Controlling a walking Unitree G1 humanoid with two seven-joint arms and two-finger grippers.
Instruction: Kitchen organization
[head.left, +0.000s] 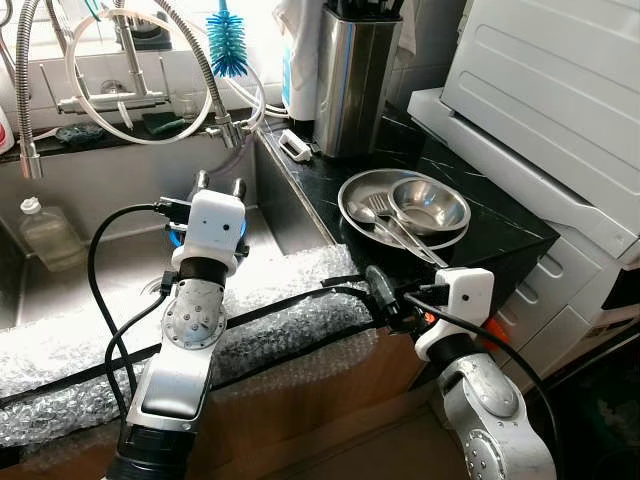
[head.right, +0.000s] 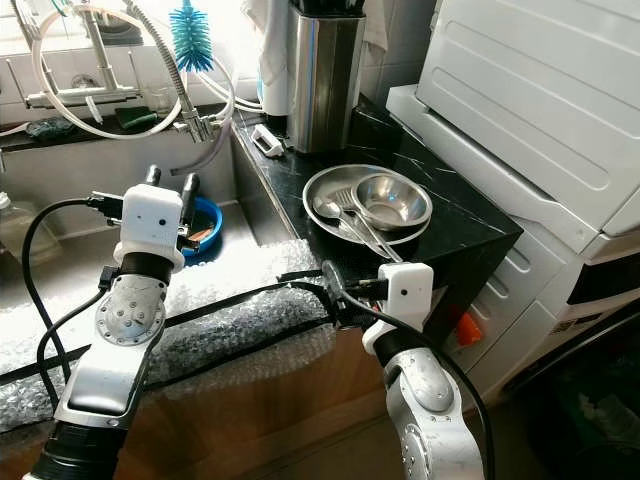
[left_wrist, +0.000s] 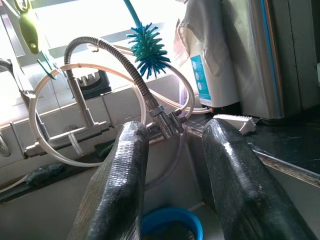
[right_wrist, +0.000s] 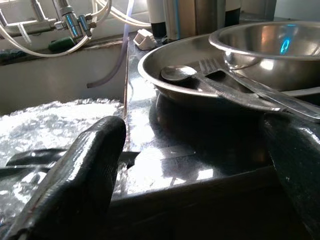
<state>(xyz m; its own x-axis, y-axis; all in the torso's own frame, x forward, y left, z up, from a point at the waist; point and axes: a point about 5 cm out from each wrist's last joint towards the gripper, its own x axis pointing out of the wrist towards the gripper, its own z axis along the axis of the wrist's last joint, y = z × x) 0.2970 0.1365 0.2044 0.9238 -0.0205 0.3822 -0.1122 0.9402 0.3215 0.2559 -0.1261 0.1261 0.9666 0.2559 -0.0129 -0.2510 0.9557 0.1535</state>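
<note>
Left gripper (left_wrist: 172, 200) is hovering half open over the sink (head.left: 120, 265), blue bowl (head.right: 203, 225) beneath. Right gripper (right_wrist: 195, 170) is gaping wide, facing the plate (head.left: 362, 222) at twelve o'clock, holding nothing.

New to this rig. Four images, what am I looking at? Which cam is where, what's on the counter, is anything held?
A humanoid robot at a kitchen sink. The two wide pictures come from its head camera, looking down; the two close ones from cameras on each wrist, looking along the black fingers. The left claw hangs open above the sink, over a blue bowl. The right claw is open at the counter edge, facing a steel plate holding a small bowl, fork and spoon. Nothing is held.
</note>
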